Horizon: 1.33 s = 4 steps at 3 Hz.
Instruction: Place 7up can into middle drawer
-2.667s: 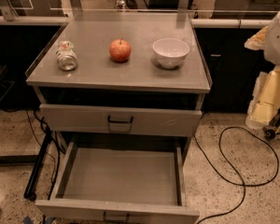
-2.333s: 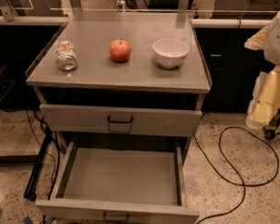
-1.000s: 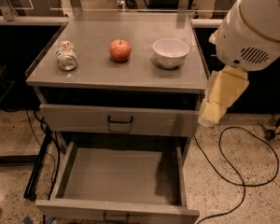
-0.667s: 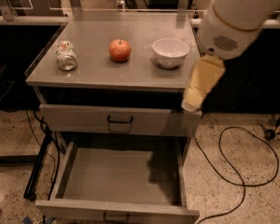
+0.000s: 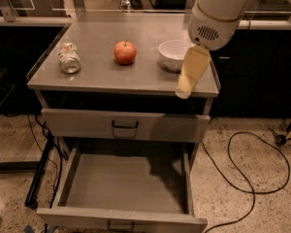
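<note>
The 7up can [image 5: 69, 58], silvery with green and red marks, lies on its side at the left of the cabinet top. The middle drawer [image 5: 121, 188] is pulled out below, its grey tray bare, with a small black handle on its front. My gripper [image 5: 183, 92] hangs from the white arm over the right front corner of the cabinet top, just in front of the white bowl. It is far to the right of the can and holds nothing that I can see.
A red apple [image 5: 125, 52] and a white bowl [image 5: 174, 54] sit on the cabinet top [image 5: 111, 79]. A closed drawer front with a black handle [image 5: 124, 126] lies above the open drawer. A black cable [image 5: 252, 164] loops on the floor at the right.
My arm has swung in from the far right and moved left, so it now hangs over the cabinet's right front corner. The can, apple, bowl and drawer have not moved.
</note>
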{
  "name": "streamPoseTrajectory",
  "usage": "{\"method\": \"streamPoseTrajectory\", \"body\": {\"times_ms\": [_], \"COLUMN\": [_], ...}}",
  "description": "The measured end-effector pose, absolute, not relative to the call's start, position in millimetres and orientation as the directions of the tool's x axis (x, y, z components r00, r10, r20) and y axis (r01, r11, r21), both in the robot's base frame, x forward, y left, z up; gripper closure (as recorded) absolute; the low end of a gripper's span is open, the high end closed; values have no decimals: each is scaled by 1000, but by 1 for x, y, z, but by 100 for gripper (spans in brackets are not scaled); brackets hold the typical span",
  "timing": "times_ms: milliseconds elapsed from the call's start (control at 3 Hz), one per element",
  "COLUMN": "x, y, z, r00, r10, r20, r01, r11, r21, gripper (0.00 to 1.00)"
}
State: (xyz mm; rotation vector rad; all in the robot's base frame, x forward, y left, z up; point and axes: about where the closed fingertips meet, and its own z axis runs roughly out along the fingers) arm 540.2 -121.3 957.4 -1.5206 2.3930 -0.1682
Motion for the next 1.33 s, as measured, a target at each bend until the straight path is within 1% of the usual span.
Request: {"method": "streamPoseTrajectory", "body": {"times_ms": [333,667,1000,1333], "x": [538,555,574,581], "y": [-109,-73,-47,-33], "z": [958,962,965,964], "r00": [-392,-376,-351,-312], "r10": [-888,-878,-878,-888], "r20": [-239,-296,-325,-339], "r01": [-858,-852,-859,-876], "r11": [447,453,441,407], "r21": [-254,-262,-263,-260], "gripper": [0,0,0,0]}}
